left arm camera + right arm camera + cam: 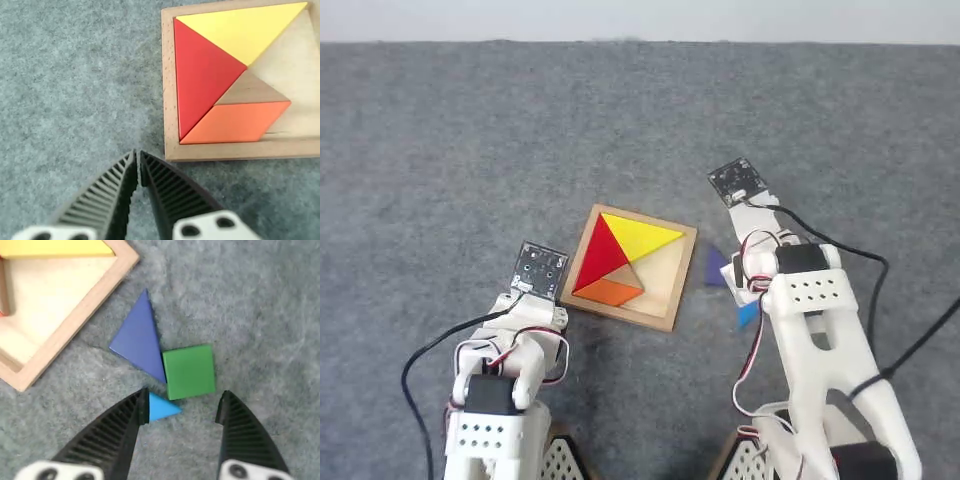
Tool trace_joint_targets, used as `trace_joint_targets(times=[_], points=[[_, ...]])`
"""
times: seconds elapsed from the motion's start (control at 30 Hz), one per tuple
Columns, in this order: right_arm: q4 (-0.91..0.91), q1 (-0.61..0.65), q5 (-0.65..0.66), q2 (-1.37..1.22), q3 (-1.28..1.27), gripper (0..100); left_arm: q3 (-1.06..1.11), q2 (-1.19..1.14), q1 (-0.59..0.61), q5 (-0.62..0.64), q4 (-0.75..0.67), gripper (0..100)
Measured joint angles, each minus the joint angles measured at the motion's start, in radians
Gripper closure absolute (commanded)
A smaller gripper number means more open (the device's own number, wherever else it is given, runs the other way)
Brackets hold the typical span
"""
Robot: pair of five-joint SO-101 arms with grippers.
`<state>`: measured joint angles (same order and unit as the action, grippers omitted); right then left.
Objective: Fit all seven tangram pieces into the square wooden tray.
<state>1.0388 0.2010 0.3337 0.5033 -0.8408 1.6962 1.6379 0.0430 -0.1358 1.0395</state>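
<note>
Roughly halfway: the tray holds the yellow piece, red piece, orange piece and tan piece — the dark-blue triangle, green square and small blue triangle lie beside it, under the released right gripper; the left gripper is clenched on nothing.

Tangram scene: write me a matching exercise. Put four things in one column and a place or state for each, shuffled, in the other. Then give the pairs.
Column 1:
1. yellow triangle
2. green square
3. left end effector
4. right end effector

Column 2:
A. open
B. in the tray
C. shut
D. on the carpet

Pairs: 1-B; 2-D; 3-C; 4-A
</note>
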Motion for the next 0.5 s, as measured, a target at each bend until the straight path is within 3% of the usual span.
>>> trace_joint_targets(times=[0.23,0.5], points=[[0.054,0.0,0.003,-0.224,0.192,77.2,0.0,0.0,0.0,0.0,0.0,99],[0.054,-0.002,0.137,-0.562,0.358,77.2,0.0,0.0,0.0,0.0,0.0,99]])
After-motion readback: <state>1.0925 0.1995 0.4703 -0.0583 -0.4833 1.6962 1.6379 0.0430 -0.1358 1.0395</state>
